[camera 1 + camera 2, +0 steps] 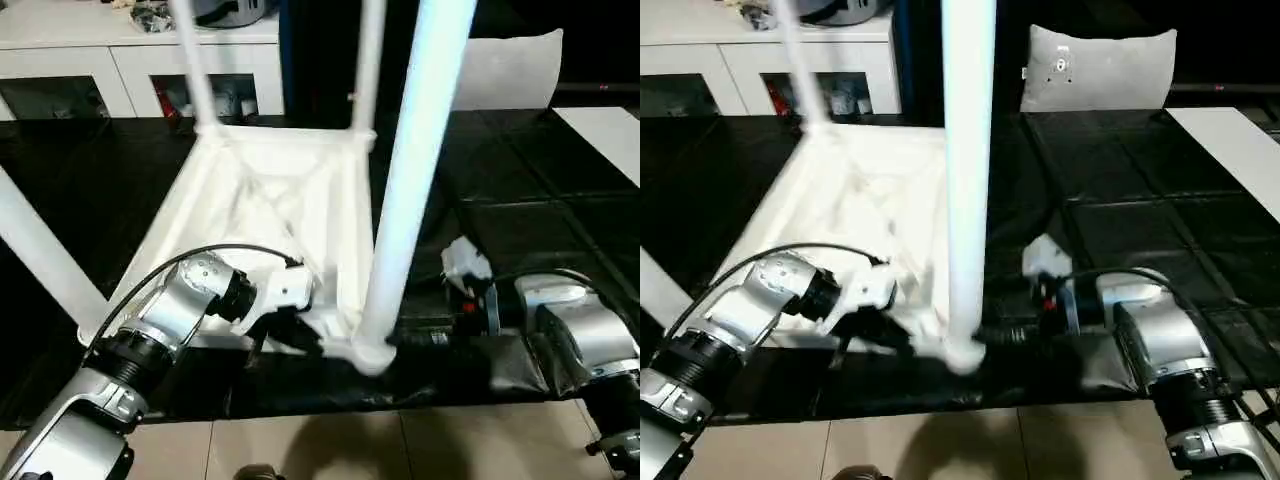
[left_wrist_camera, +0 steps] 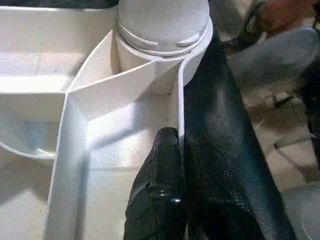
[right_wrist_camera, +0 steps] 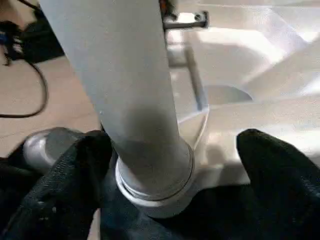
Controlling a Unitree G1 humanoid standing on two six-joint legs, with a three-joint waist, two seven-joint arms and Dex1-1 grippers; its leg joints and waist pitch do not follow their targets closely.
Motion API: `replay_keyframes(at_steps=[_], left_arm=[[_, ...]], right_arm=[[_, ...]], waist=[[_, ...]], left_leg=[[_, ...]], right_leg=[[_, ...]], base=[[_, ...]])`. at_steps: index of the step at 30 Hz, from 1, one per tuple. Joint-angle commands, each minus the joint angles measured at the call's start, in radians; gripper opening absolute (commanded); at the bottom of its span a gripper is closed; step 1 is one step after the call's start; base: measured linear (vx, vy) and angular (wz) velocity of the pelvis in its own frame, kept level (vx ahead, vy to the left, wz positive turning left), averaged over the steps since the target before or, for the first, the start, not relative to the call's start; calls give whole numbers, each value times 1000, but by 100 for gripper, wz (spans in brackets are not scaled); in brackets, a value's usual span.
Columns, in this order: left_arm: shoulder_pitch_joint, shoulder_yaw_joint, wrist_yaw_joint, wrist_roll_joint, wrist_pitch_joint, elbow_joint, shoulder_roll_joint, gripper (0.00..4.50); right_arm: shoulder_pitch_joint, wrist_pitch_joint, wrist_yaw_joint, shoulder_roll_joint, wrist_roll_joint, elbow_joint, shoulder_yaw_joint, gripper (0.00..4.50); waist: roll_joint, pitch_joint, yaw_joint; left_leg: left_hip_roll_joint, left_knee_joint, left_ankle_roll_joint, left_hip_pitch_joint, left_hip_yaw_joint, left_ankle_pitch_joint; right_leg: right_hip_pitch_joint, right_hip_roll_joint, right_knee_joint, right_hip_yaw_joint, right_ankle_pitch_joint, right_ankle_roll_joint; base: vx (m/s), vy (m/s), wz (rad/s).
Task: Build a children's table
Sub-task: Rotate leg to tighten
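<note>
While upside down on the black-covered work table (image 1: 520,230), table top (image 1: 270,200) lies ribbed underside up, legs rising from corner sockets. Nearest leg (image 1: 415,170) stands seated in the near corner socket (image 1: 368,352), just by the work table's near edge. Two more legs (image 1: 190,60) rise from the far corners of the top, a fourth (image 1: 40,250) slants out from the remaining near corner.

Left gripper (image 2: 182,150) pinched narrow on the top's rim wall (image 2: 180,107) just beside the near corner socket, one black finger (image 2: 162,190) inside the rim, the other outside. Right gripper (image 3: 170,165) spread wide around the base of the nearest leg, fingers (image 3: 277,165) standing on either side of the tube; cannot tell whether they touch it.

Grey-white cushion (image 1: 1100,65) propped upright well beyond the top's far edge. White cabinet (image 1: 130,50) beyond the far corner legs.
</note>
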Motion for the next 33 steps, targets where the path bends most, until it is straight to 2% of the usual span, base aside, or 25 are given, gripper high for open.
replay_keyframes(at_steps=[1, 8, 13, 20, 25, 26, 27, 28, 31, 33], left_arm=[[-24, -35, -51, -3, -26, -40, -6, 0], [-30, -37, -54, -1, -36, -30, -10, 0], [-32, -36, -58, 2, -44, -24, -9, 0], [-32, -36, -55, 2, -42, -22, -10, 0], [-23, -15, -17, -15, 15, -34, -30, 0], [-21, -8, 3, -18, 43, -39, -40, 0], [-23, 5, 43, -19, 76, -39, -59, 0], [-25, 12, 66, -18, 90, -38, -69, 0], [-37, 52, 203, -15, 171, -32, -138, 0], [-41, 67, 263, -12, 204, -29, -170, 0]], right_arm=[[-19, -1, 32, -6, 24, -5, 15, 402], [-26, 12, 69, 9, 33, 7, 28, 341], [-33, 12, 86, 14, 39, 20, 37, 300], [-30, 25, 98, 24, 40, 18, 48, 248], [2, 101, 65, 59, 90, -37, 32, 213], [10, 112, 34, 74, 95, -50, 25, 208], [14, 125, -20, 96, 90, -54, 17, 204], [13, 133, -50, 108, 85, -53, 13, 202], [-7, 127, -261, 196, 34, -15, -22, 200], [-22, 133, -349, 233, 15, 3, -39, 198]], waist=[[-13, -69, -11], [-15, -71, -10], [-15, -73, -10], [-16, -71, -10], [-14, -73, -9], [-11, -73, -9], [-13, -72, -11], [-12, -69, -12], [-13, -62, -25], [-12, -61, -53]], left_leg=[[59, -72, 68, 5, -21, -88], [55, -70, 67, 0, -20, -72], [59, -70, 67, 0, -22, -68], [55, -70, 63, 1, -20, -75], [57, -70, 59, 1, -21, -70], [56, -70, 56, 1, -21, -70], [57, -71, 50, 2, -21, -73], [55, -71, 47, 2, -21, -82], [39, -66, 22, 13, -16, -130], [39, -62, 16, 10, -21, -168]], right_leg=[[64, -90, -88, 84, -395, 44], [66, -89, -86, 83, -385, 49], [65, -89, -84, 83, -380, 50], [64, -87, -90, 81, -403, 65], [65, -87, -89, 81, -392, 62], [64, -88, -89, 81, -393, 63], [64, -88, -92, 81, -403, 66], [63, -87, -96, 78, -418, 69], [58, -84, -123, 59, -532, 113], [63, -79, -139, 36, -563, 145]], base=[[0, 0, 0], [0, 0, 0], [0, 0, 0], [0, 0, 0], [0, 0, 0], [0, 0, 0], [0, 0, 0], [0, 0, 0], [0, 0, 0], [0, 0, 0]])
